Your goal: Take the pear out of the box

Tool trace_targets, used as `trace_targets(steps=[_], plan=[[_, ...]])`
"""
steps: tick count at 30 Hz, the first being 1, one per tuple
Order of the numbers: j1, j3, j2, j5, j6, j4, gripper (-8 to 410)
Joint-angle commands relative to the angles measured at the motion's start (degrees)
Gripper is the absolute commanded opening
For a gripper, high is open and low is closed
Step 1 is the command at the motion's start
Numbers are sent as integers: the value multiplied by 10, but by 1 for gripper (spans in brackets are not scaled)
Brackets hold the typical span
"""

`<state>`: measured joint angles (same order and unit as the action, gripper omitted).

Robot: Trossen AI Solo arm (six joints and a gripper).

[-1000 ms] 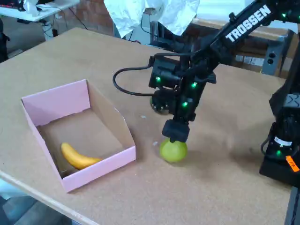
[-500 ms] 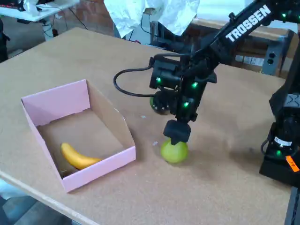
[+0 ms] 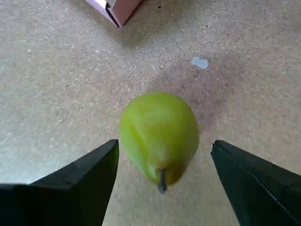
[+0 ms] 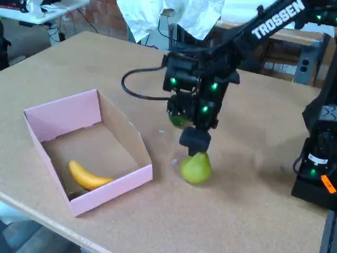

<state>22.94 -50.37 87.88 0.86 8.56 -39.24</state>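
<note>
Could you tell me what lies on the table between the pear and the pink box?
Mostly bare tabletop. In the wrist view, one small pale scrap lies between the yellow-green pear and the pink cardboard box.

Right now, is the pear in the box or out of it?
Out. The pear stands on the table beside the box, which holds only a banana.

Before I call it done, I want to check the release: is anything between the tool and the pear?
Nothing visible. The pear stands on the table, outside the box, and the open tool is above it; bare gaps show beside both fingers.
</note>
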Motion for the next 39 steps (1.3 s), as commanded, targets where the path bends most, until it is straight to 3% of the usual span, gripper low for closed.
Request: trace_targets(steps=[1, 17, 25, 39], plan=[[0, -42, -2, 2, -4, -67, 272], [1, -147, -33, 1, -11, -243, 272], [1, -176, -59, 2, -10, -275, 272], [1, -176, -61, 2, -11, -273, 272]])
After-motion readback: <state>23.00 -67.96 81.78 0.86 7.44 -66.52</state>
